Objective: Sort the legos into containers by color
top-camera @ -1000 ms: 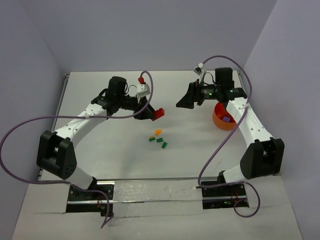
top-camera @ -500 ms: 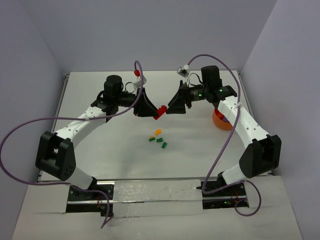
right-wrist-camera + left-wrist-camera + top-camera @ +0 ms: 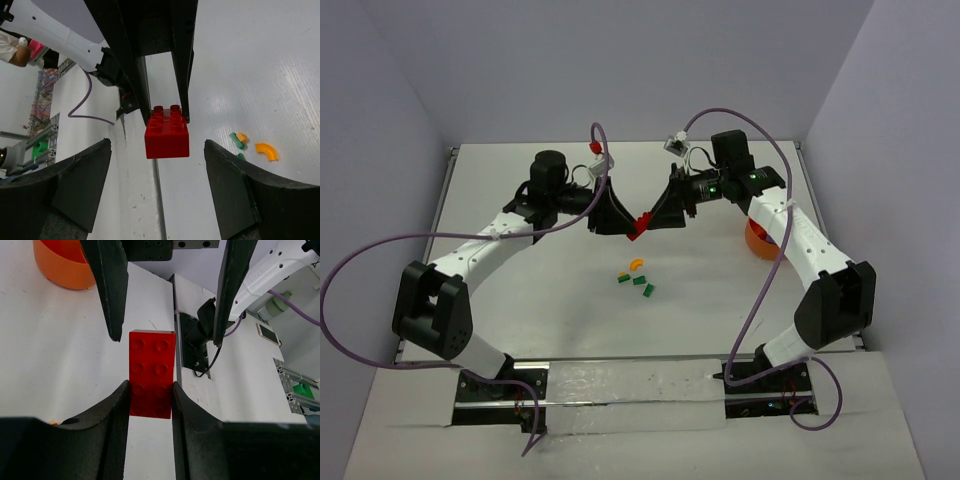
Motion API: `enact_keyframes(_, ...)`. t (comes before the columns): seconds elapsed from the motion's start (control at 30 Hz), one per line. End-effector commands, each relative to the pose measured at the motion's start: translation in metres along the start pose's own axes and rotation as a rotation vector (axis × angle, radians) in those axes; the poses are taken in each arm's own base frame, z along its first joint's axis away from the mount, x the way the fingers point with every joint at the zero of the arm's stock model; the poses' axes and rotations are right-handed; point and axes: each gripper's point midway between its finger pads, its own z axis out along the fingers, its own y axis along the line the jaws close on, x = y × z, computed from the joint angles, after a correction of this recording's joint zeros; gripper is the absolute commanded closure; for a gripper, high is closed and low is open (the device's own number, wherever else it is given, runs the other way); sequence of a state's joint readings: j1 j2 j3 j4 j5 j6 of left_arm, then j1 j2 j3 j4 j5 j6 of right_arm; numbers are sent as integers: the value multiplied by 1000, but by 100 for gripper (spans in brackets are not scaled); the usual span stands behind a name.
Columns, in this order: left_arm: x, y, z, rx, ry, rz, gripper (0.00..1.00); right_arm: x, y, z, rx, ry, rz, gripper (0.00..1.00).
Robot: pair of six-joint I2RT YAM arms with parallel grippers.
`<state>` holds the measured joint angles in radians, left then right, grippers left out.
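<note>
A red lego brick (image 3: 640, 224) hangs above the middle of the table, with my left gripper (image 3: 628, 228) shut on one end of it. In the left wrist view the red brick (image 3: 152, 372) is pinched between both pads. My right gripper (image 3: 656, 214) faces it, open. Its fingers (image 3: 116, 315) flank the brick's free end without touching it. The right wrist view shows the brick (image 3: 167, 132) centred between the wide jaws. An orange curved lego (image 3: 637, 264) and green legos (image 3: 642, 281) lie on the table below. The orange bowl (image 3: 758, 240) stands at the right, partly hidden by the right arm.
Purple cables loop over both arms (image 3: 610, 150). Grey walls close off the table at the back and sides. A metal rail (image 3: 620, 375) runs along the near edge between the arm bases.
My right gripper has swung left from over the open table to the red brick, and its jaws have narrowed somewhat. The left gripper turned and shifted the brick slightly toward it.
</note>
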<state>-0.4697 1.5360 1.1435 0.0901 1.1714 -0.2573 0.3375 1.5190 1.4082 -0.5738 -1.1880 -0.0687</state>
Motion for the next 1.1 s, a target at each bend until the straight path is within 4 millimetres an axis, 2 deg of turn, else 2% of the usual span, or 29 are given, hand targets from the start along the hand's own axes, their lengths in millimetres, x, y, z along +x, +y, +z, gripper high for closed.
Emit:
enact_keyframes(0.0, -15, -5, 2, 6, -9, 59, 100, -14, 7, 2, 0, -10, -41, 22)
enact_keyframes(0.13, -16, -4, 3, 7, -8, 60, 100, -14, 6, 3, 10, -7, -40, 26)
enact_keyframes(0.23, -18, -5, 3, 10, -11, 62, 100, -12, 3, 5, 22, 1, -40, 35)
enact_keyframes(0.33, -18, -5, 5, 13, -9, 61, 100, -12, 0, 5, 37, -3, -37, 49)
enact_keyframes(0.47, -18, -4, 8, 4, 0, 56, 86, -14, -7, 5, 74, -6, -31, 80)
enact_keyframes(0.53, -17, -1, 8, -13, 6, 49, 64, -12, -10, 4, 100, 0, -27, 100)
enact_keyframes(0.6, -16, 3, 8, -39, 11, 47, 51, -9, -11, 0, 122, 5, -41, 100)
enact_keyframes(0.63, -12, 5, 7, -57, 27, 34, 38, -6, -10, -4, 138, 5, -39, 100)
enact_keyframes(0.67, -10, 7, 6, -71, 34, 34, 19, -3, -14, -7, 147, 9, -33, 100)
enact_keyframes(0.7, -8, 9, 3, -95, 49, 32, 5, -2, -12, -15, 169, 3, -52, 100)
enact_keyframes(0.73, -5, 11, 2, -112, 63, 31, 1, -1, -15, -21, 190, 1, -44, 100)
enact_keyframes(0.8, -5, 14, -5, -144, 74, 49, 1, 3, -18, -36, 233, 2, -63, 100)
enact_keyframes(0.9, -10, 26, -22, -237, 83, 91, 1, 23, -27, -77, 333, 9, -2, 100)
enact_keyframes(1.0, -21, 41, -42, -358, 78, 91, 1, 45, -44, -142, 525, -10, 51, 100)
enact_keyframes(1.07, -23, 46, -50, -409, 89, 93, 1, 56, -47, -173, 630, 6, 20, 100)
